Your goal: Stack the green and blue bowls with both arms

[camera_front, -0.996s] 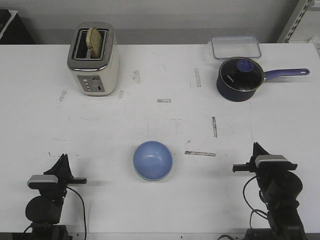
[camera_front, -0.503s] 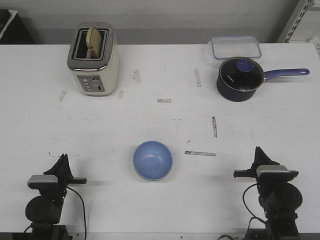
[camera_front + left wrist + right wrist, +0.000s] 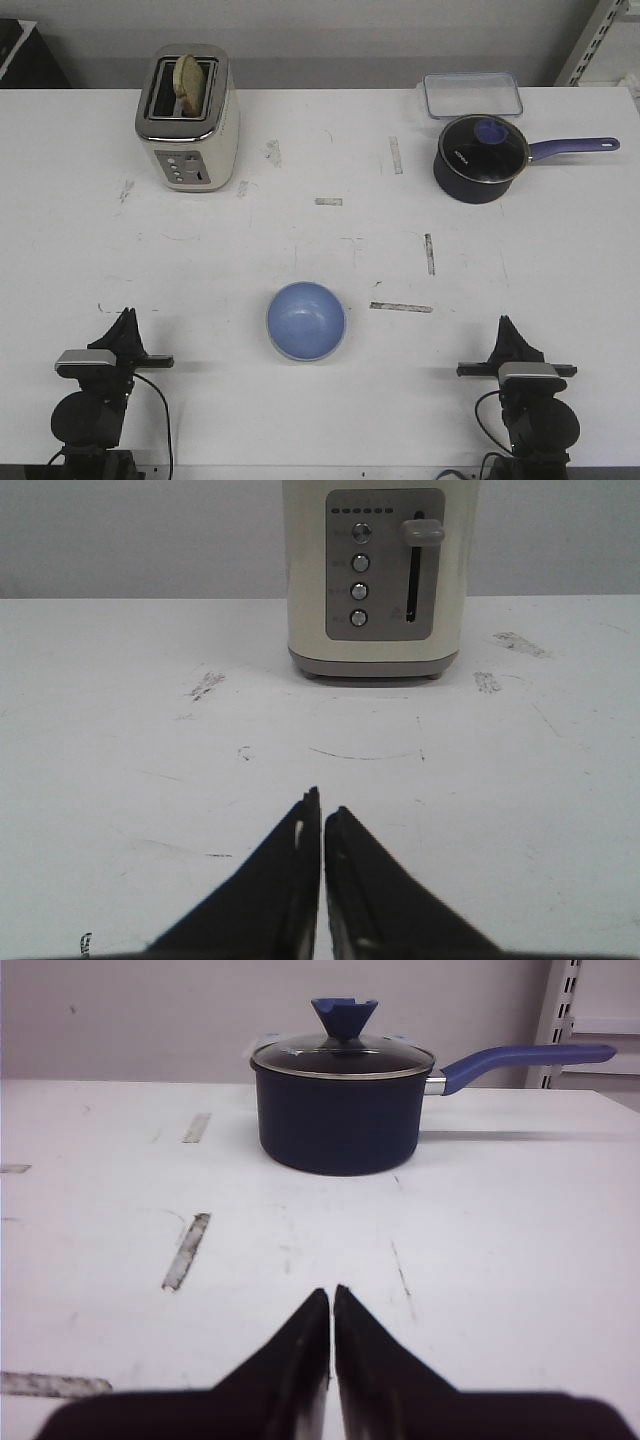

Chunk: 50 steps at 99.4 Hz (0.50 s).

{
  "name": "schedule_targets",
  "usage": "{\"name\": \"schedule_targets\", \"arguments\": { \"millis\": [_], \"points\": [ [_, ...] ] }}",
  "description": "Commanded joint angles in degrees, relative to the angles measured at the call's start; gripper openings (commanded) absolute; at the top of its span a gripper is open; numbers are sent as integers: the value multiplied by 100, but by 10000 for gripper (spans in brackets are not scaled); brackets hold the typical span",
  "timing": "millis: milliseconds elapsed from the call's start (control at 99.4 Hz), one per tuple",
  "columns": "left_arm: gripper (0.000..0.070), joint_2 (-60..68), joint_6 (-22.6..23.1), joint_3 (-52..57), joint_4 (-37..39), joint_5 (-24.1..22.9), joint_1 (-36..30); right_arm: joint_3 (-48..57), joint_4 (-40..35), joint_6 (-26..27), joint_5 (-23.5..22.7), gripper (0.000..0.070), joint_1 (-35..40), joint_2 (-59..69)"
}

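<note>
Blue bowl between both closed fingers, touching neither

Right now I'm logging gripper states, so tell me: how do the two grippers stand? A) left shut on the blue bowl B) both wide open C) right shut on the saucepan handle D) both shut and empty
D: the left gripper and right gripper each show fingers pressed together with nothing between them.
</note>
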Motion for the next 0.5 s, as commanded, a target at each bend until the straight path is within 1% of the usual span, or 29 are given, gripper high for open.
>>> {"name": "schedule_targets", "arguments": {
  "millis": [0, 493],
  "points": [
    [1, 0, -9, -125, 70, 4, 0, -9, 160, 33, 0, 0, 9, -9],
    [1, -4, -9, -125, 74, 7, 0, -9, 197, 31, 0, 0, 9, -9]
  ]
}}
